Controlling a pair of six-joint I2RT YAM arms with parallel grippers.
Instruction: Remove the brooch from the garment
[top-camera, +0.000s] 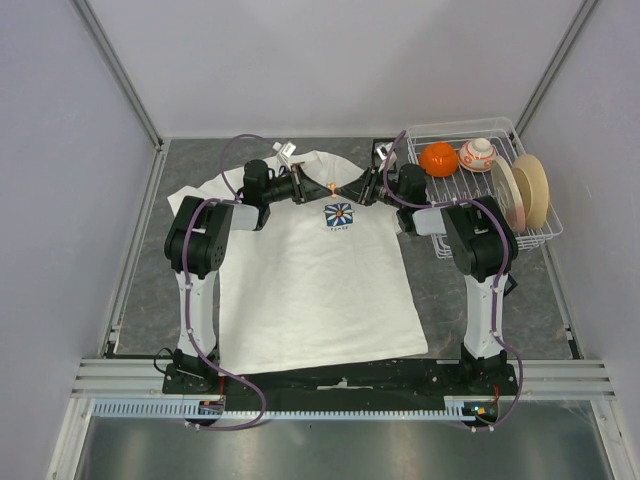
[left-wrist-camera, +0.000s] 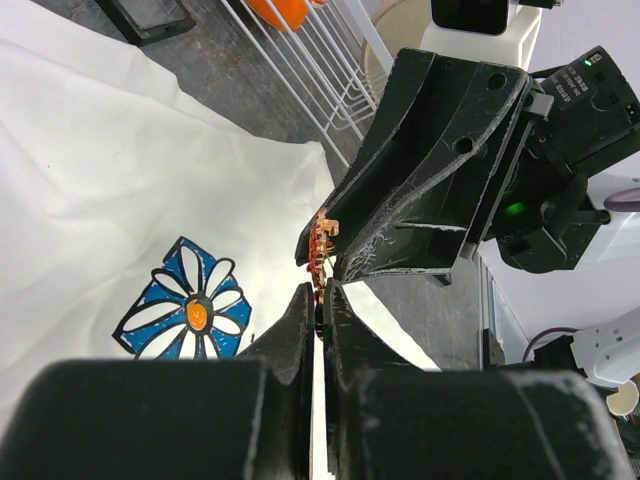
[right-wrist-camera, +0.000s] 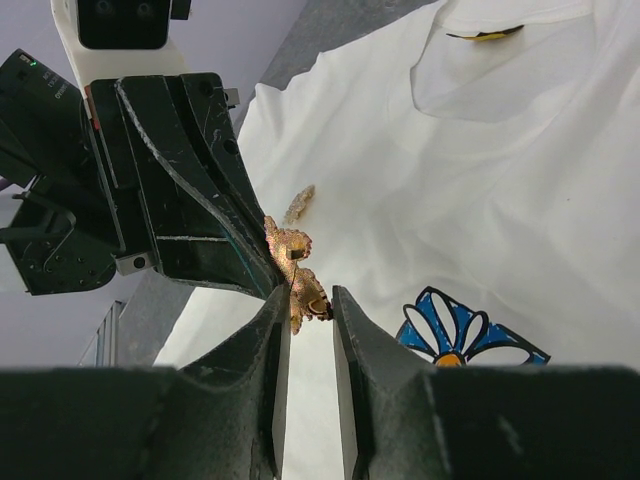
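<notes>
The white T-shirt (top-camera: 320, 290) lies flat on the table, with its blue-and-white flower print (top-camera: 339, 215) on the chest. The small gold brooch (top-camera: 331, 187) sits just above the print, near the collar. My left gripper (top-camera: 319, 188) and right gripper (top-camera: 345, 190) meet tip to tip on it. In the left wrist view the left gripper (left-wrist-camera: 321, 296) is almost closed, with the brooch (left-wrist-camera: 321, 245) at its tips. In the right wrist view the right gripper (right-wrist-camera: 308, 300) pinches the brooch (right-wrist-camera: 296, 262) between its fingers. The tan neck label (right-wrist-camera: 485, 36) shows there too.
A white wire rack (top-camera: 548, 232) stands at the back right, holding an orange bowl (top-camera: 438, 158), a white-and-orange bowl (top-camera: 477, 153) and upright plates (top-camera: 525, 190). A small black frame (left-wrist-camera: 150, 15) lies by the rack's near side. Grey walls enclose the table.
</notes>
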